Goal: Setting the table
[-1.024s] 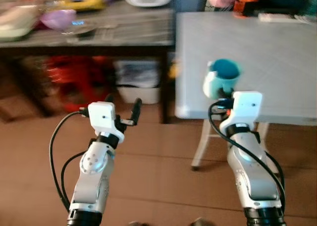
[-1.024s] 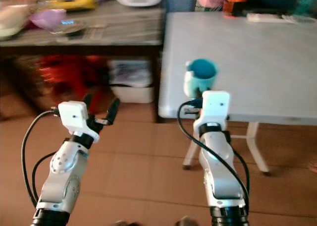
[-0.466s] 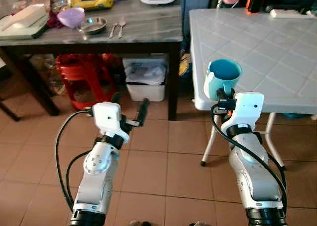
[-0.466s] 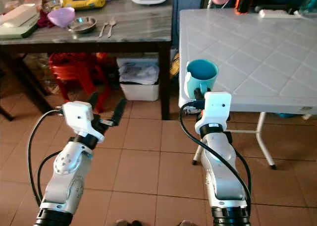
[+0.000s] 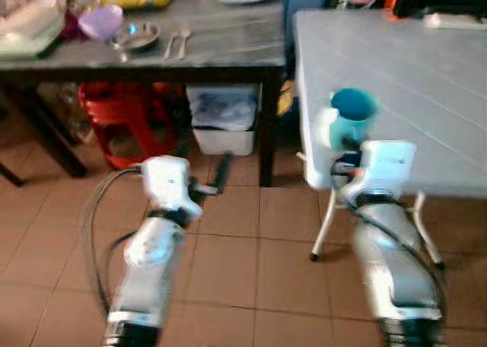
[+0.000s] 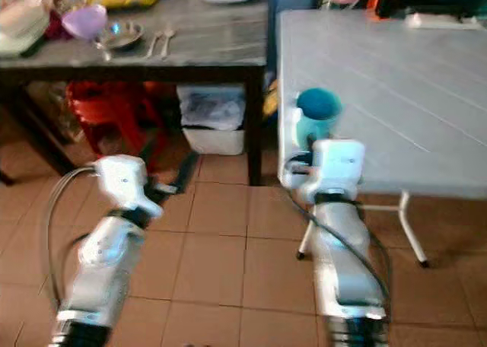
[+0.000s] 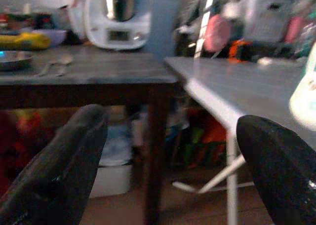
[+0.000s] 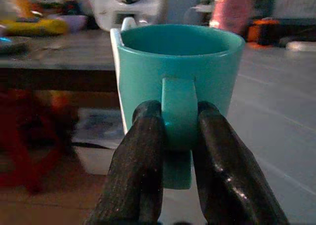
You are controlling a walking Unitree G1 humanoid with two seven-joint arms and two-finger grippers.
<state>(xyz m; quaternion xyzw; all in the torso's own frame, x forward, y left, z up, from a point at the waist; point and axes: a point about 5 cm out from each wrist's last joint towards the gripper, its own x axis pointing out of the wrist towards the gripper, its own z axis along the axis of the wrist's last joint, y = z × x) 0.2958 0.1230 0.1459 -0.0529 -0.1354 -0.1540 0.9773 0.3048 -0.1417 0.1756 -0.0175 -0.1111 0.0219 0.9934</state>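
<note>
The right claw (image 8: 170,151) pinches the handle of the teal ceramic mug (image 8: 180,82), held up at the near left corner of the white desk (image 5: 426,81). The mug could bump that edge and slip. The left claw (image 7: 163,175) is wide apart, holding nothing. The head views are blurry.

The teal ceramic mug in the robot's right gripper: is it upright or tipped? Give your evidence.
Upright. The teal ceramic mug has its open rim facing up and level, and the right gripper clamps its handle from both sides.
</note>
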